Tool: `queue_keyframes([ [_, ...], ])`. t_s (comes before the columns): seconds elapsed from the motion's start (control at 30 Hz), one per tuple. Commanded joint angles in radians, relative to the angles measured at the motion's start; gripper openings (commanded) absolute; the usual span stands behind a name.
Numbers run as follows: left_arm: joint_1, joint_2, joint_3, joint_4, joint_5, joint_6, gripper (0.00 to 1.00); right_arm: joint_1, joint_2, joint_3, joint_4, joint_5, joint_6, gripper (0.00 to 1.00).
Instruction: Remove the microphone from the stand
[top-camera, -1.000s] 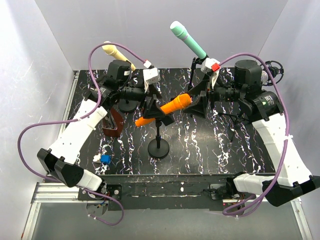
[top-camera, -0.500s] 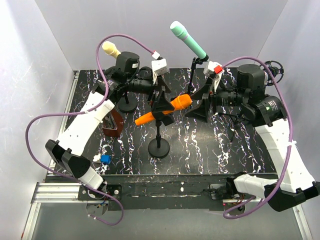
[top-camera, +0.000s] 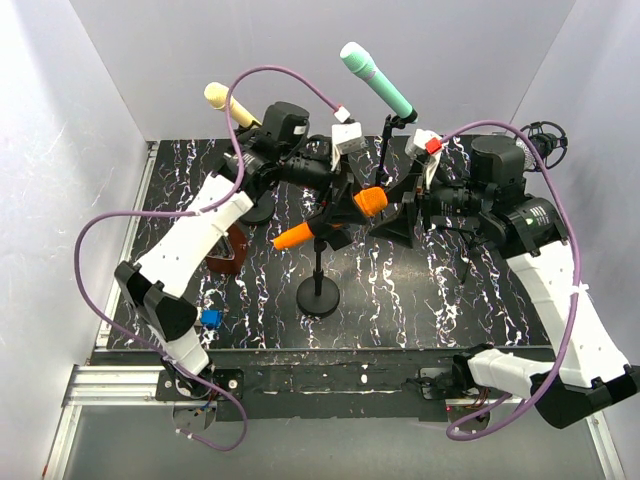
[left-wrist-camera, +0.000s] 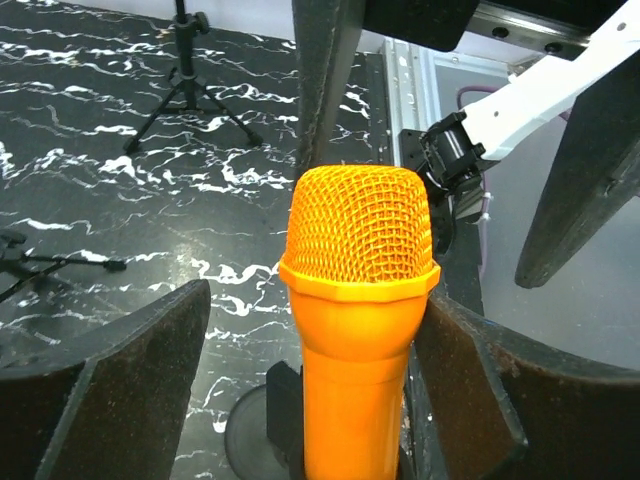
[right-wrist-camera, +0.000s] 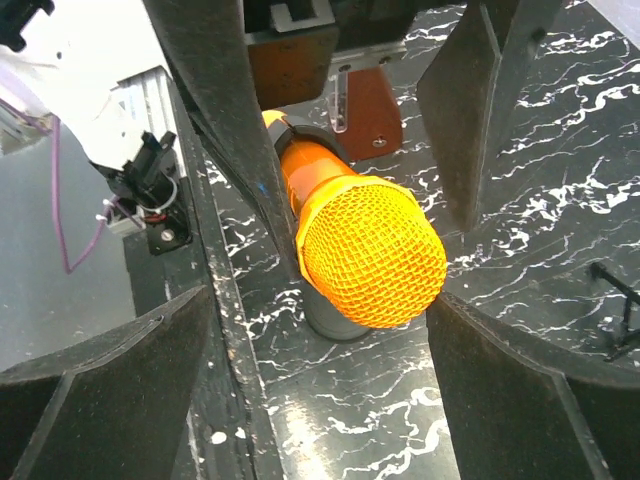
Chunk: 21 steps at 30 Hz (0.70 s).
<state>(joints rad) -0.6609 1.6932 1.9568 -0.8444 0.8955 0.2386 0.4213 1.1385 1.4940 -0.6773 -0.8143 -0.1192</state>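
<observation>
Our left end effector (left-wrist-camera: 315, 297) and right end effector (right-wrist-camera: 318, 298) straddle, spread, the orange microphone (top-camera: 300, 235): likely rigid, light, slick; we'd grip its handle.

The mic (top-camera: 330, 220) is bright orange with a mesh-patterned head, and its stand (top-camera: 319, 297) is black. The table (top-camera: 420, 290) is black, veined with white like marble. There are also a teal mic (top-camera: 375, 80) and a cream mic (top-camera: 225, 100). The left arm (top-camera: 190, 240) and right arm (top-camera: 555, 290) are white with black joints, and the cables (top-camera: 100, 225) are purple. A block (top-camera: 228, 252) is brown, and a small piece (top-camera: 210, 318) is blue.
</observation>
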Motion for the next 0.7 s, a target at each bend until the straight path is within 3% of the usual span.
queue_keyframes([
  [0.0, -0.013, 0.013, 0.053, -0.005, 0.031, 0.021, 0.75, 0.005, -0.045, -0.026, -0.036, -0.01, -0.106, 0.93],
  [0.13, -0.012, 0.019, 0.073, -0.013, 0.048, 0.028, 0.63, 0.001, -0.104, -0.151, 0.031, -0.026, -0.071, 0.95],
  [0.33, -0.013, 0.076, 0.209, -0.162, 0.068, 0.137, 0.33, 0.004, -0.167, -0.336, 0.279, -0.103, -0.059, 0.95],
  [0.4, -0.011, 0.048, 0.188, -0.168, 0.068, 0.174, 0.29, 0.007, -0.16, -0.376, 0.381, -0.111, -0.03, 0.96],
  [0.57, -0.011, -0.043, 0.079, -0.173, 0.091, 0.323, 0.21, 0.016, -0.071, -0.351, 0.441, -0.169, -0.048, 0.95],
  [0.67, -0.011, -0.024, 0.126, -0.237, 0.101, 0.381, 0.17, 0.019, -0.051, -0.376, 0.511, -0.21, -0.069, 0.95],
])
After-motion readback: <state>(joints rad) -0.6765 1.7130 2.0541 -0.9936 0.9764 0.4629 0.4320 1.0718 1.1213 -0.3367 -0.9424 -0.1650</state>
